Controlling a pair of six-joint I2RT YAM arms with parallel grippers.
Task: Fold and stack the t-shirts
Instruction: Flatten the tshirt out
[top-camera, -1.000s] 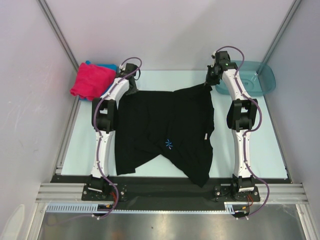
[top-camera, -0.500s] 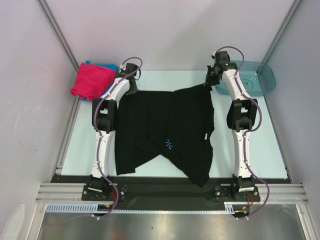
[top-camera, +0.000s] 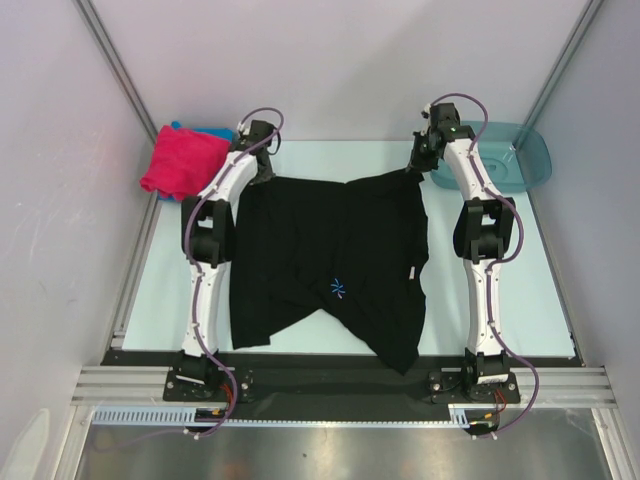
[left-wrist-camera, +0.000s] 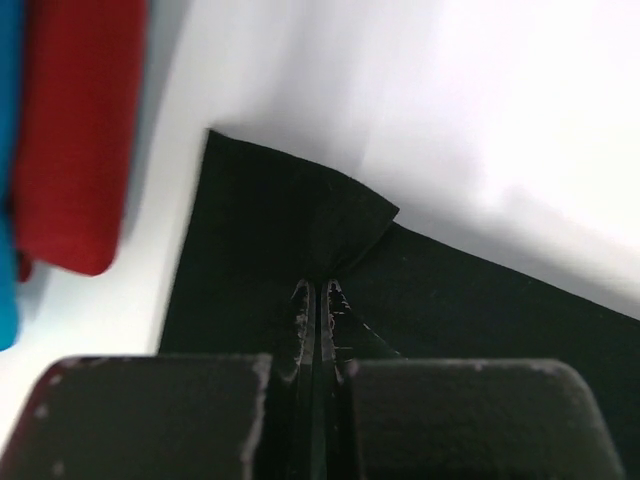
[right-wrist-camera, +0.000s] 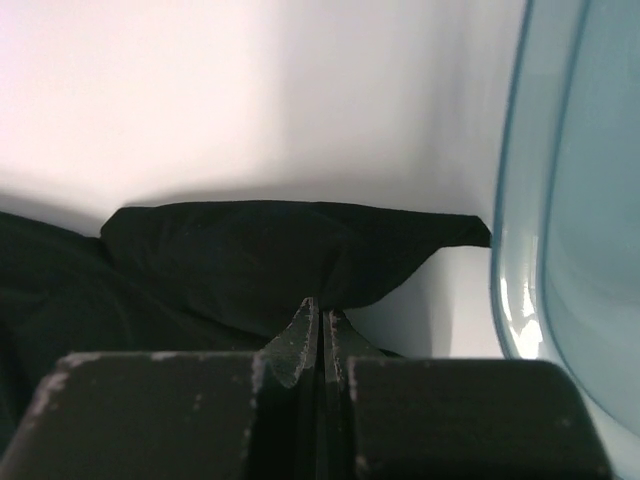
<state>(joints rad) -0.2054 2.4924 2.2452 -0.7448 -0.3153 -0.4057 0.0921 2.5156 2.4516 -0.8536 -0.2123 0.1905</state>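
A large black t-shirt (top-camera: 330, 260) with a small blue-white starburst print (top-camera: 338, 288) lies spread over the middle of the table. My left gripper (left-wrist-camera: 317, 288) is shut on the shirt's far left edge, where the cloth (left-wrist-camera: 340, 215) puckers up. My right gripper (right-wrist-camera: 321, 307) is shut on the far right corner, lifting a fold of black cloth (right-wrist-camera: 300, 250) off the table. In the top view both grippers sit at the shirt's far edge, left (top-camera: 262, 172) and right (top-camera: 416, 163). Folded t-shirts, magenta-pink (top-camera: 183, 160) over blue (top-camera: 212, 132), lie at the far left.
A translucent teal plastic basin (top-camera: 520, 158) stands at the far right corner, close beside my right gripper; its rim (right-wrist-camera: 520, 200) fills the right side of the right wrist view. The folded red-pink shirt (left-wrist-camera: 70, 140) and blue one (left-wrist-camera: 8, 290) lie just left of my left gripper.
My left gripper has closed onto the shirt's far left edge and its wrist has risen slightly. The right arm has held still with its grip.
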